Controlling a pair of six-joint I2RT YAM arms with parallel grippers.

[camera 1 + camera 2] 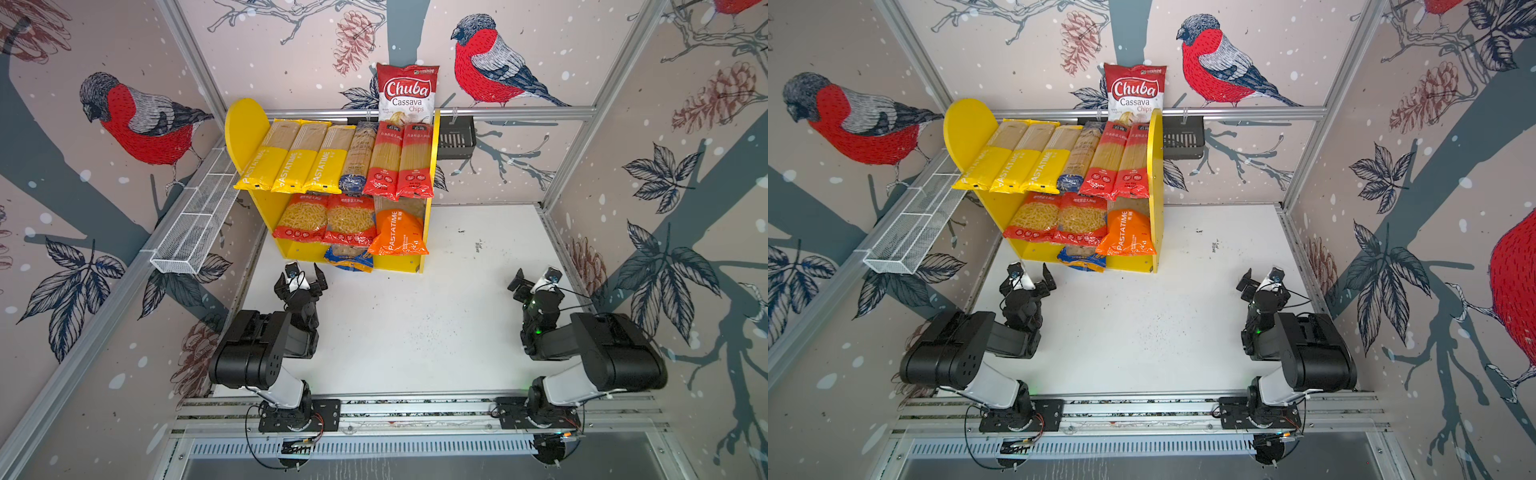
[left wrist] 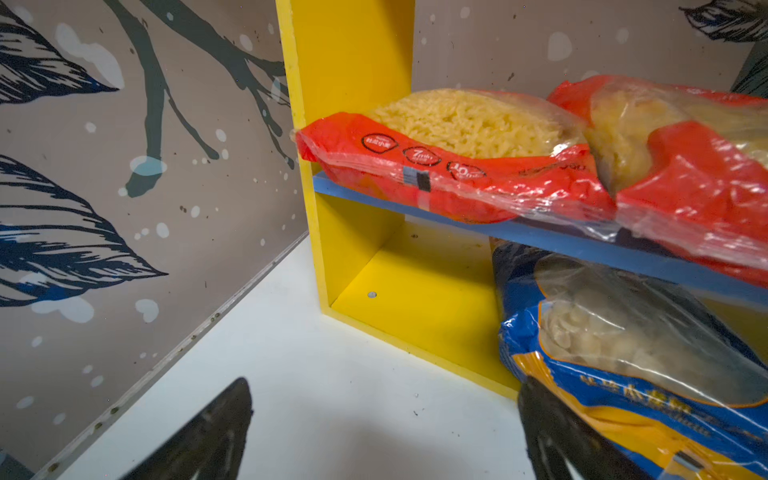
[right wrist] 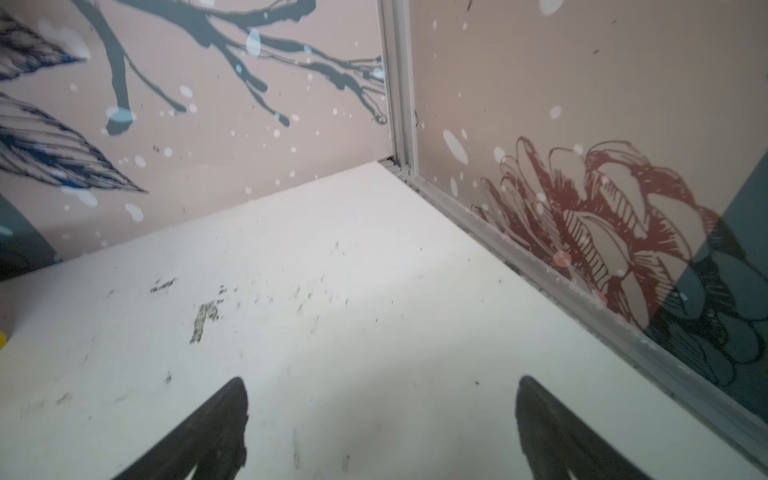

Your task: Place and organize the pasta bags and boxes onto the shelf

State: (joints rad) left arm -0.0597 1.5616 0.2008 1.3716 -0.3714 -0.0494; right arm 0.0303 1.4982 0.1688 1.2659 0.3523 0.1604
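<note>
The shelf (image 1: 245, 129) (image 1: 967, 129) stands at the back of the table. On its upper board lie three yellow PASTATIME packs (image 1: 291, 162), a blue-labelled spaghetti pack (image 1: 357, 162) and two red spaghetti packs (image 1: 399, 162). Its blue lower board (image 2: 561, 243) carries two red macaroni bags (image 1: 303, 222) (image 2: 457, 158) and an orange bag (image 1: 397, 232). A blue-orange bag (image 1: 349, 257) (image 2: 623, 353) lies at the bottom and sticks out at the front. My left gripper (image 1: 301, 280) (image 2: 386, 384) hangs open just in front of that bag, holding nothing. My right gripper (image 1: 536, 279) (image 3: 382, 380) is open and empty near the right wall.
A red-white Chuba chips bag (image 1: 407, 93) leans on the back rail behind the shelf. A black slotted basket (image 1: 455, 139) hangs to its right. A white wire basket (image 1: 199, 216) runs along the left wall. The white table (image 1: 415, 324) spreads between the arms.
</note>
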